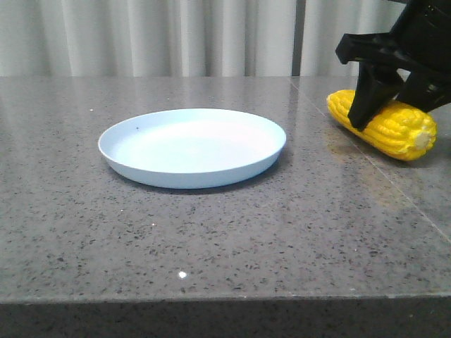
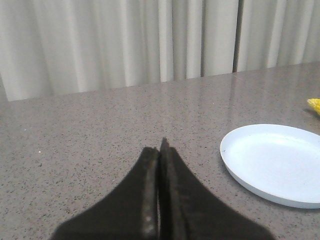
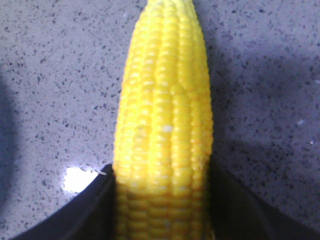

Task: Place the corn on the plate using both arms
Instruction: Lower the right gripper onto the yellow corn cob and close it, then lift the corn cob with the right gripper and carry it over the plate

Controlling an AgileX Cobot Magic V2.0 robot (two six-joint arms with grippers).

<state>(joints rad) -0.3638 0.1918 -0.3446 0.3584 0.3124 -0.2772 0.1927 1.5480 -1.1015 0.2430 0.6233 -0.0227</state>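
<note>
The yellow corn (image 1: pixel 394 130) lies on the grey table at the far right, with its pale stub end toward the front right. My right gripper (image 1: pixel 370 116) comes down over its middle. In the right wrist view the two fingers press against both sides of the corn (image 3: pixel 165 100), so the right gripper (image 3: pixel 162 200) is shut on it. The pale blue plate (image 1: pixel 192 146) sits empty at the table's centre, left of the corn. My left gripper (image 2: pixel 160 150) is shut and empty, high over the table left of the plate (image 2: pixel 275 165); it is out of the front view.
Grey speckled stone table (image 1: pixel 211 232) with a seam line running past the corn at the right. Pale curtains (image 1: pixel 176 35) hang behind the table's far edge. The corn's tip (image 2: pixel 314 105) just shows in the left wrist view.
</note>
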